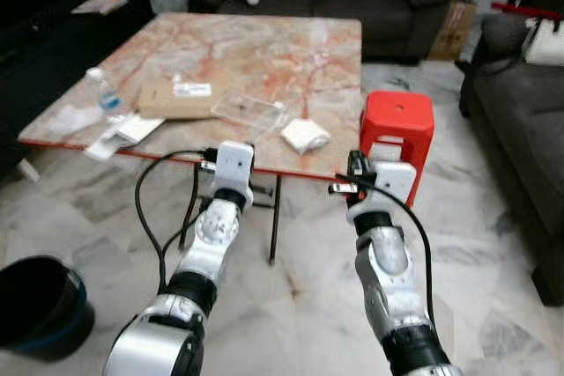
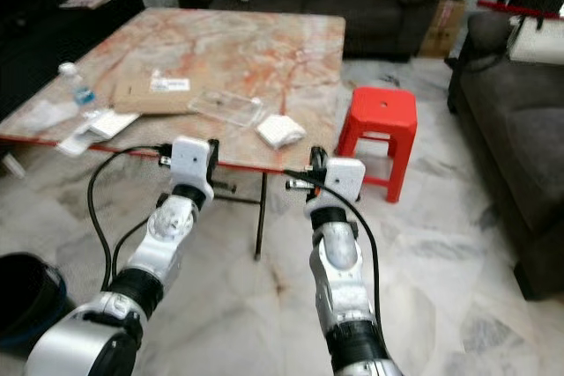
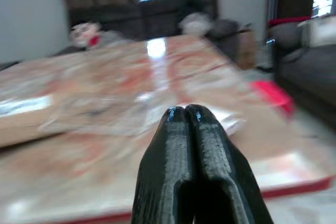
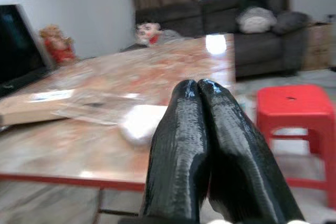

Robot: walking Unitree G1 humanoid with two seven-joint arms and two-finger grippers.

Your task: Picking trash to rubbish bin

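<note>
Trash on table [image 1: 264,50] near edge: bottle [image 1: 103,92], wrappers [image 1: 123,132], envelope [image 1: 176,99], clear tray [image 1: 248,112], white wad [image 1: 304,136]. Bin [image 1: 40,305] on floor, far left. Left gripper [image 3: 185,114] — fingers pressed together, empty, short of table edge. Right gripper [image 4: 202,90] likewise closed, aimed near wad. Advice: step closer, spread fingers first, pinch wad from above — it sits nearest.

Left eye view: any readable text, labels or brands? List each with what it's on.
None can be read.
White label on the brown cardboard packet: print too small and blurred.
Label band on the water bottle: blurred, no brand legible.
Cardboard box by the sofa: no markings readable.
Red stool and marble table: no text visible.
</note>
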